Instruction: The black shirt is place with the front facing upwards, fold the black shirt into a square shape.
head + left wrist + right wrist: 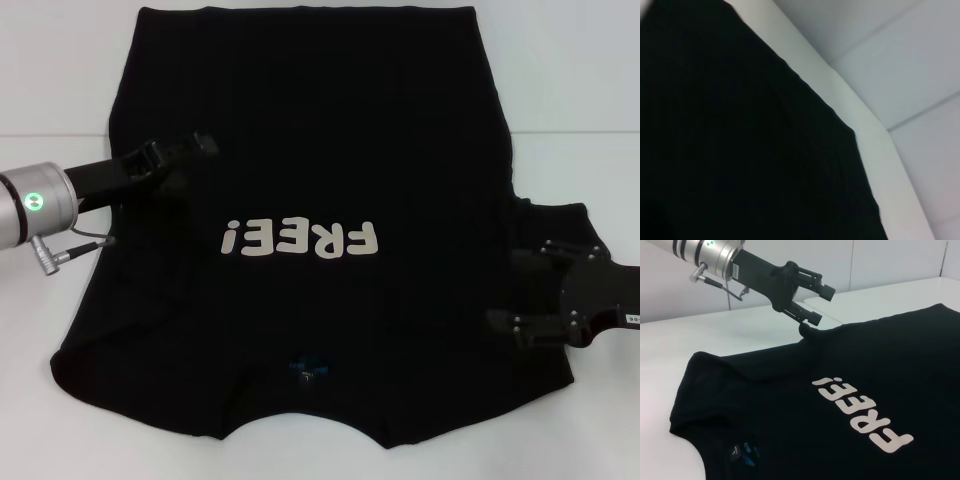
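The black shirt (pixel 320 130) lies spread flat on the white table, front up, its cream "FREE!" letters (pixel 300 240) upside down and its collar toward me. It also shows in the left wrist view (pixel 740 150) and the right wrist view (pixel 840 390). My left gripper (pixel 190 160) is open just above the shirt's left edge; the right wrist view shows it (pixel 817 302) with a small raised bump of cloth under its lower finger. My right gripper (pixel 512 292) is open, low over the shirt's right side near the sleeve.
The white table (pixel 560 80) extends around the shirt on all sides. A seam between table panels (pixel 570 132) runs from left to right, under the shirt. A small label (pixel 305 370) sits inside the collar.
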You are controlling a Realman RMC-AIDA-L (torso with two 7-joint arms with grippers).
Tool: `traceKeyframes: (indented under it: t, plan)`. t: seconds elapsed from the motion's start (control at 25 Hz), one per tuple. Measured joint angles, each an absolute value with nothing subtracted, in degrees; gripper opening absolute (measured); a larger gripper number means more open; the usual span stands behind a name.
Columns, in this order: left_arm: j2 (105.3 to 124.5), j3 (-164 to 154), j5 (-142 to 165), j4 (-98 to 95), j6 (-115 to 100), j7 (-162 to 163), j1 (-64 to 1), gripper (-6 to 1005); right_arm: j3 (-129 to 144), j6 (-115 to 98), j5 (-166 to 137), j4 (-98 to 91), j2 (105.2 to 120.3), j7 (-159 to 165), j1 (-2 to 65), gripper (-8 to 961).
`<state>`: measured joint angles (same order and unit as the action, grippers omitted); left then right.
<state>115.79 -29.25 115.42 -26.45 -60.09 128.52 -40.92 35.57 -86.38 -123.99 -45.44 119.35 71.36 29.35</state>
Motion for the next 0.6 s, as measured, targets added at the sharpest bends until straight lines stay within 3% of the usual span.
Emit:
traceKeyframes:
  t: [0.28,0.6]
  plan:
    - [115.11,-28.0,114.4,-26.6,-55.5,128.7,-36.9,842,35.9,-86.1,-123.9,-45.4,119.35,71.3,29.5,917]
    - [116.75,-28.5,114.8,-25.1,-46.0,128.1,-37.9,843,35.9,-86.1,-123.8,-45.4,119.35,71.3,29.5,917]
